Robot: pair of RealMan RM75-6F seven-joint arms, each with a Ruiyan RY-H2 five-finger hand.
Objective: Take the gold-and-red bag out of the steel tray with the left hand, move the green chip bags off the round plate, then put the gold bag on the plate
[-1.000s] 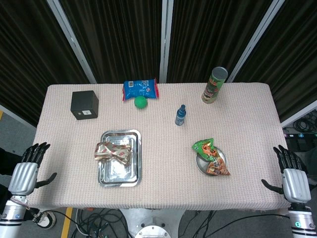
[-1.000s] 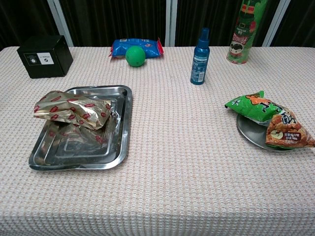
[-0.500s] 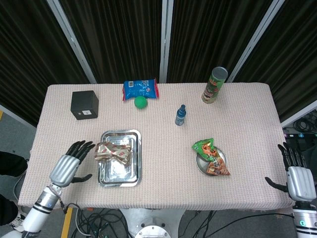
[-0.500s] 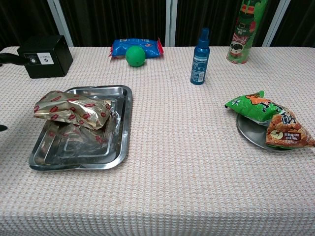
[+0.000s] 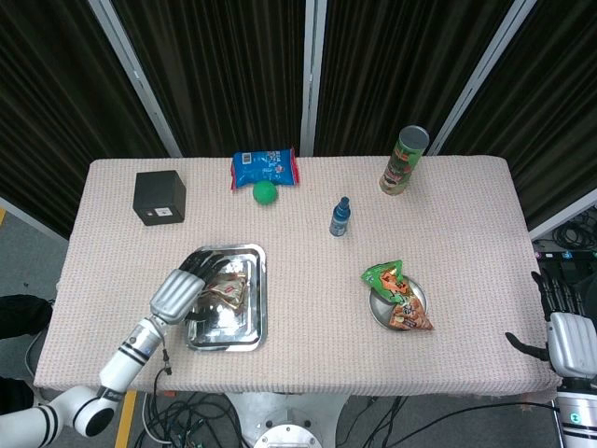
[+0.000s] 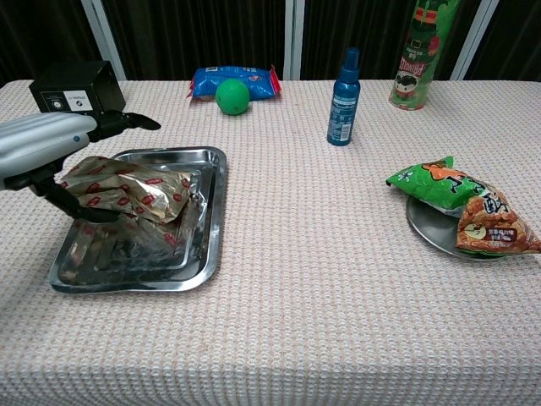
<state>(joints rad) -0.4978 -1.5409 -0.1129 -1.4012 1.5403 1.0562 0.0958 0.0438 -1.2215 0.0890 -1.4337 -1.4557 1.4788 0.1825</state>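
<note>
The left hand [image 6: 46, 144] is being held over the near-left end of the steel tray [image 6: 207, 220], fingers spread wide above the gold-and-red bag [image 6: 127, 190] and the thumb reaching down beside the bag's left edge. No firm closure on the foil is being shown, so the bag is being judged as not yet gripped. It is lying crumpled across the tray's upper half, its left end propped over the rim.

The bag is being read as light, puffy and crinkly: foil that is likely to be slippery and to be dented under pressure. A hold across the thick middle, thumb under and fingers over, is being judged the safest; a pinch at the thin sealed end would probably be let slip. The tray may be dragged along if the foil catches on its rim.

The green chip bags [image 5: 395, 291] are being left on the round plate [image 5: 378, 309], well apart to the right. The right hand [image 5: 567, 334] is being kept off the table's near-right corner, fingers extended and apart, nothing being held.
</note>
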